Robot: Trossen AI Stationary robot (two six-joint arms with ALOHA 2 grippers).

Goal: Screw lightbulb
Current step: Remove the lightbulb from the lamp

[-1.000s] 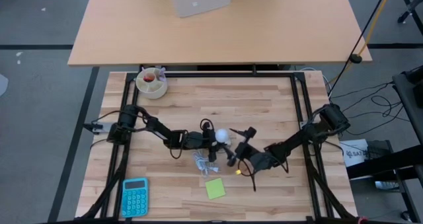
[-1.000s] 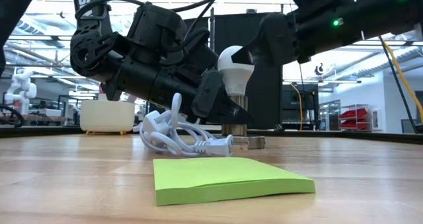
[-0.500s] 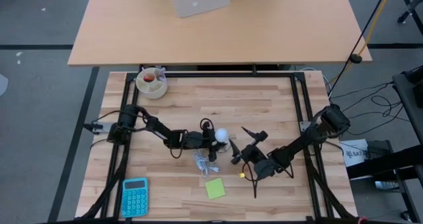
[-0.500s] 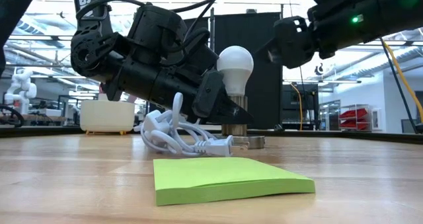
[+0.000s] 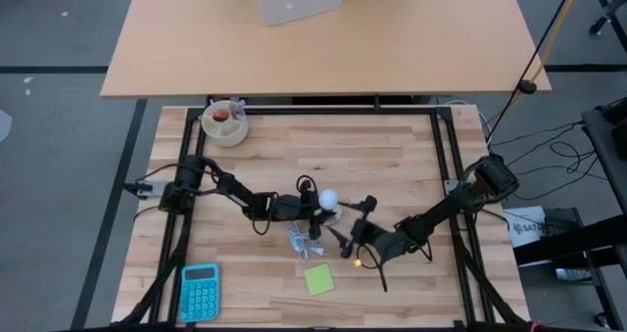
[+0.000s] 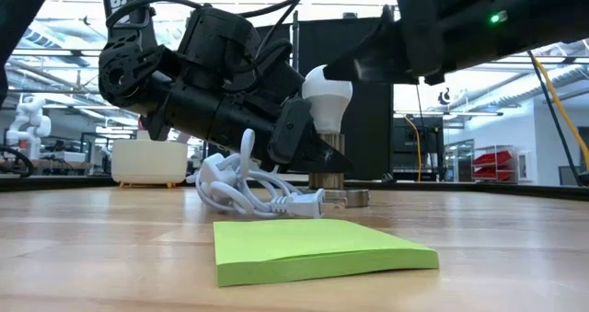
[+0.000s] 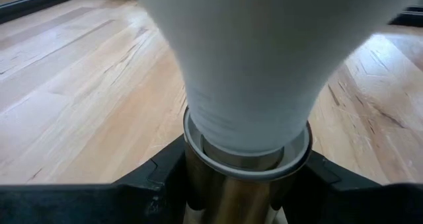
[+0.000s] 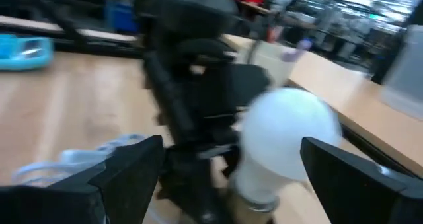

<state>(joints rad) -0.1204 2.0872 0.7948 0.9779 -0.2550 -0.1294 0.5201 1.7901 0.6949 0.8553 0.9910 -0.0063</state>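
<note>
The white lightbulb (image 6: 327, 91) stands upright with its base in a metal socket (image 6: 327, 165) near the table's middle; it also shows in the high view (image 5: 330, 199). My left gripper (image 6: 311, 154) comes from the table's left and is shut on the socket. My right gripper (image 8: 241, 168) is open; its fingers (image 8: 132, 168) stand just right and near of the bulb's globe (image 8: 287, 135), coming from the table's right. I cannot tell whether they touch it. My left gripper pinches the socket's metal barrel (image 7: 241, 184), just under its rim, between its two fingers (image 7: 165, 178). The fingers come slanting down from the table's left. The socket stands upright on the table with the bulb in its top.
A coiled white cable (image 5: 304, 239) lies just near of the socket. A green sticky-note pad (image 5: 318, 278) lies toward the near edge and a blue calculator (image 5: 200, 291) at the near left. A bowl (image 5: 225, 121) stands at the far left.
My right gripper drew back from the bulb toward the table's right, then came back to it and now stands beside the globe. The bulb, the socket and my left gripper have stayed in place.
</note>
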